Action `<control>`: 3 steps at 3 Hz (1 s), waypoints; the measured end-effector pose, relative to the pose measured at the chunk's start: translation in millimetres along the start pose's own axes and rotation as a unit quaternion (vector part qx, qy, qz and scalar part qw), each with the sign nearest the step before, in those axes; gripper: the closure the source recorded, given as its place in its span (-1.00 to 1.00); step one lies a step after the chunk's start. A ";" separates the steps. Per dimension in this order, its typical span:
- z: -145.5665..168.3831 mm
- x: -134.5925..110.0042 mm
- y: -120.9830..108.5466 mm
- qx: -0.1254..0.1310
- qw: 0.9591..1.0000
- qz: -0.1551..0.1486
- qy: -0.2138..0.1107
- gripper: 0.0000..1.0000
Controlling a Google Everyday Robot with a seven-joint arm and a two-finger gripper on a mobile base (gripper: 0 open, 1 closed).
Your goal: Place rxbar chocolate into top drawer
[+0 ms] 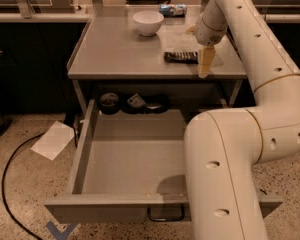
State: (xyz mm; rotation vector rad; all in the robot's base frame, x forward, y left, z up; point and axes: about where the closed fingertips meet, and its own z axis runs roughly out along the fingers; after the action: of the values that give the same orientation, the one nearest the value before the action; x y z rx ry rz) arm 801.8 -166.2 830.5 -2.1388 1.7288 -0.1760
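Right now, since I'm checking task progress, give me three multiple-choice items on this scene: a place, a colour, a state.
1. Where is the bar? A floor B table C sink
2. Bowl colour? A white B red C black
3. The drawer is: A shut B open C removed
B: the bar lies on the table, with the gripper beside its right end. A: the bowl is plainly white. B: the drawer is pulled out below the table.
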 end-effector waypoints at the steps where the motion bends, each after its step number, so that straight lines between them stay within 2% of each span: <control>1: 0.0 0.0 0.0 0.000 1.000 0.000 0.000 -1.00; 2: -2.8 -3.5 0.1 -0.002 1.000 0.010 -0.001 -1.00; 3: -32.9 -17.0 -17.0 0.024 1.000 -0.004 0.016 -1.00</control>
State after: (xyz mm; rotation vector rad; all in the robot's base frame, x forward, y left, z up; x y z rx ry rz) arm 802.5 -154.1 869.4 -2.1207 1.7161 -0.2539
